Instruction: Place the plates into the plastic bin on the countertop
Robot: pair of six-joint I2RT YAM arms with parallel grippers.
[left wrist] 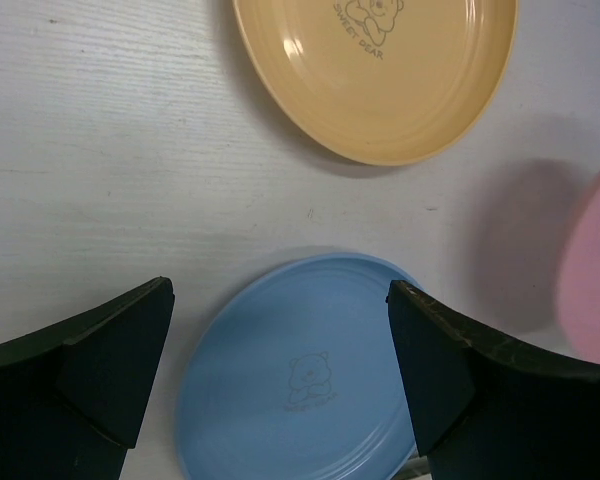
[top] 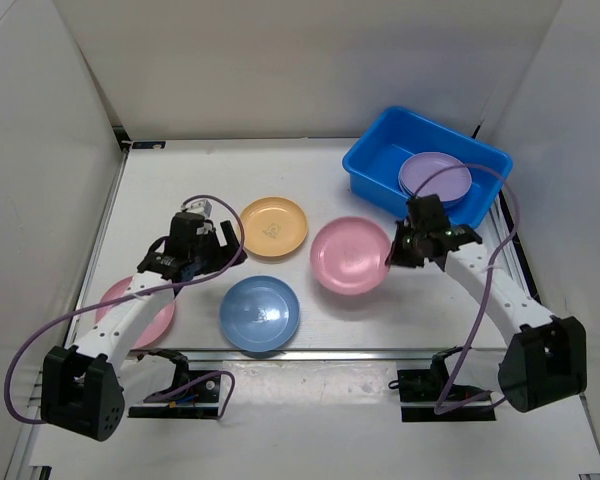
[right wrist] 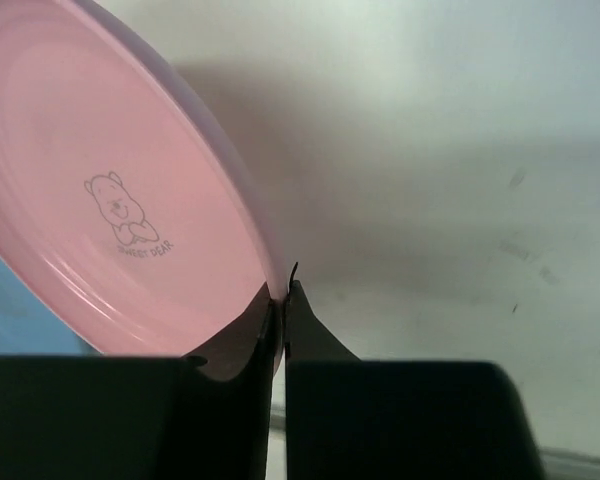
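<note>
My right gripper [top: 398, 252] is shut on the right rim of a pink plate [top: 350, 254] and holds it lifted off the countertop [top: 310, 190]; the wrist view shows the pink plate [right wrist: 110, 200] pinched between the fingers [right wrist: 310, 330]. The blue plastic bin [top: 380, 160] at the back right holds a purple plate [top: 435, 178]. My left gripper [top: 220, 255] is open and empty, above the blue plate [top: 261, 313], which shows between its fingers [left wrist: 450, 360] in the wrist view [left wrist: 300, 380]. An orange plate [top: 273, 225] lies behind it. A second pink plate [top: 160, 318] lies under my left arm.
White walls [top: 40, 170] close the left, back and right sides. A metal rail [top: 320, 350] runs along the near edge. Purple cables [top: 40, 340] loop off both arms.
</note>
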